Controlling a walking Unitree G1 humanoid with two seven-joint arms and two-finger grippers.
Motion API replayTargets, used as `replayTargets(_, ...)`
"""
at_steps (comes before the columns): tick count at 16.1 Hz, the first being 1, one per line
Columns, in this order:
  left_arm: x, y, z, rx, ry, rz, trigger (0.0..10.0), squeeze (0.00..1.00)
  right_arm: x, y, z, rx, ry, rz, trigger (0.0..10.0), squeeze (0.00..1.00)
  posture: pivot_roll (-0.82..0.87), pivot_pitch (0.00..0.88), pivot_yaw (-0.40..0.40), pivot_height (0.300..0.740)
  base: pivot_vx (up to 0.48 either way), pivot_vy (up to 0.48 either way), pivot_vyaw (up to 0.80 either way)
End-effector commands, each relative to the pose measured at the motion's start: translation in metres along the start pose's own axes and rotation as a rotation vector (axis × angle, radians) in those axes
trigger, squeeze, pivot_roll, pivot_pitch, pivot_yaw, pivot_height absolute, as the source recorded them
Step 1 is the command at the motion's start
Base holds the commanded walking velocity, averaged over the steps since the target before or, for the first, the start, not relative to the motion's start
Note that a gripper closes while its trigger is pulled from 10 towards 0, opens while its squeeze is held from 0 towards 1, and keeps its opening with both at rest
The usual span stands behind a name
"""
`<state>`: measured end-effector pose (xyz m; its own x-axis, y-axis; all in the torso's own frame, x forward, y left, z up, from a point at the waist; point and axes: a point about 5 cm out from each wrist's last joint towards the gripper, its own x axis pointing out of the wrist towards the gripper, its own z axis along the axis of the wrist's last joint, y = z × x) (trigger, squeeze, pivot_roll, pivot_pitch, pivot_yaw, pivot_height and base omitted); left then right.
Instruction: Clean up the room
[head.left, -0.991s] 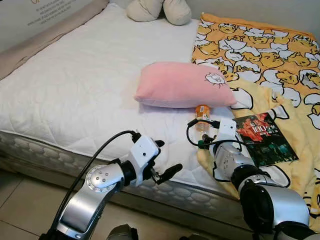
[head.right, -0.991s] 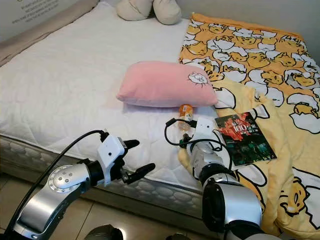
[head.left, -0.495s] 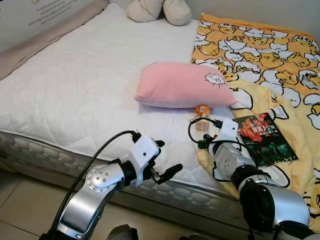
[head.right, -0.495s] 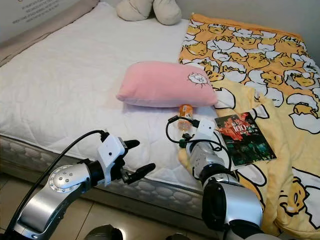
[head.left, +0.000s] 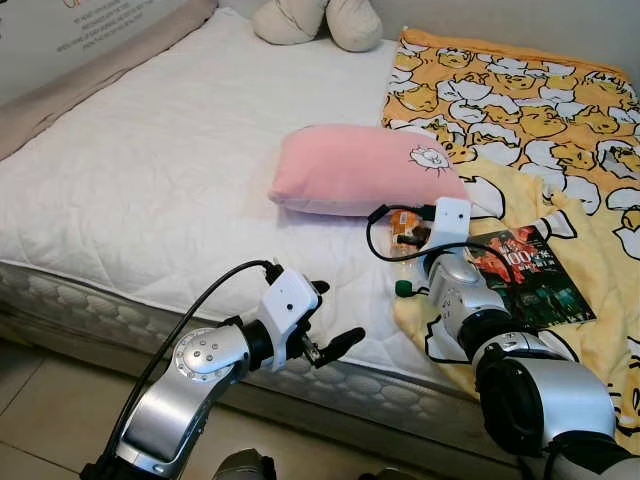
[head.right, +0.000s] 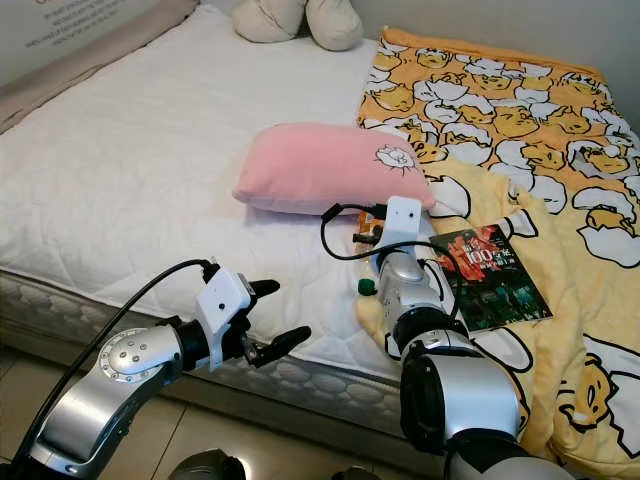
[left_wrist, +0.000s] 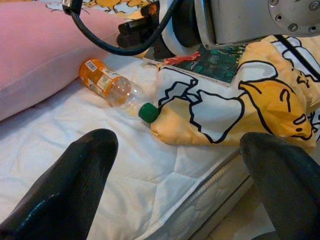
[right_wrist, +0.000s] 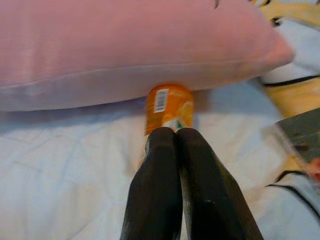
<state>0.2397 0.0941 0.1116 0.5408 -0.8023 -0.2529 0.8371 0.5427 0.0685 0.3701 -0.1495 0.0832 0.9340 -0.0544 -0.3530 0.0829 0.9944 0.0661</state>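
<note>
A clear plastic bottle (left_wrist: 112, 85) with an orange label and green cap (head.left: 403, 290) lies on the white mattress (head.left: 150, 190), its base against a pink pillow (head.left: 360, 170). My right gripper (right_wrist: 175, 132) hangs just above the bottle's orange end (right_wrist: 168, 107). Its fingers are pressed shut with nothing between them. My left gripper (head.left: 337, 311) stays open at the bed's near edge, well left of the bottle, its fingers (left_wrist: 65, 185) spread wide and empty.
A book (head.left: 530, 275) with a dark cover lies on a yellow duck-print blanket (head.left: 520, 100) right of the bottle. The blanket's folded corner (left_wrist: 210, 115) touches the green cap. A beige plush toy (head.left: 315, 20) sits at the bed's head. Tiled floor (head.left: 40, 420) lies below the mattress edge.
My right arm has lifted and reached forward towards the pillow, so its gripper now covers part of the bottle from above. The left arm has not moved.
</note>
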Motion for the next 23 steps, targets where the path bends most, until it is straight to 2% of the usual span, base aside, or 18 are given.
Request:
replayTargets(1,0.002,0.001,0.002,0.008,-0.008,-0.011,10.0,0.00,0.001,0.000,0.003,0.040,0.007,-0.008,10.0,1.00,0.15,0.006,-0.043,0.736,0.000,0.000,0.00)
replayTargets(3,0.002,0.000,0.002,0.009,-0.010,-0.017,10.0,0.00,-0.002,0.000,-0.016,0.168,0.112,-0.022,10.0,1.00,0.15,0.006,-0.043,0.736,0.000,0.000,0.00)
replayTargets(7,0.000,0.001,0.001,0.010,-0.009,-0.015,10.0,0.00,-0.006,-0.007,-0.035,0.235,0.198,-0.055,10.0,1.00,0.15,0.011,-0.042,0.736,0.000,0.000,0.00)
replayTargets(8,0.000,0.001,0.001,0.010,-0.008,-0.015,10.0,0.00,-0.006,-0.007,-0.035,0.233,0.199,-0.054,10.0,1.00,0.15,0.011,-0.042,0.736,0.000,0.000,0.00)
replayTargets(10,-0.002,0.002,0.000,0.009,-0.005,-0.013,10.0,0.00,-0.004,-0.007,-0.025,0.064,0.140,-0.048,10.0,1.00,0.15,0.010,-0.041,0.736,0.000,0.000,0.00)
replayTargets(11,-0.002,0.002,-0.001,0.009,-0.004,-0.013,10.0,0.00,-0.004,-0.005,-0.024,0.035,0.136,-0.040,10.0,1.00,0.15,0.007,-0.045,0.736,0.000,0.000,0.00)
replayTargets(18,0.001,0.000,-0.001,0.014,-0.008,-0.017,10.0,0.00,-0.003,-0.007,-0.021,-0.036,0.114,-0.054,10.0,1.00,0.16,0.000,-0.059,0.736,0.000,0.000,0.00)
replayTargets(20,0.001,0.001,-0.002,0.032,0.003,-0.008,10.0,0.00,-0.003,-0.007,-0.022,-0.005,0.120,-0.058,10.0,1.00,0.16,0.000,-0.058,0.736,0.000,0.000,0.00)
replayTargets(23,0.002,0.001,-0.002,0.013,-0.009,-0.012,10.0,0.00,-0.004,-0.006,-0.025,0.030,0.133,-0.057,10.0,1.00,0.16,0.000,-0.062,0.736,0.000,0.000,0.00)
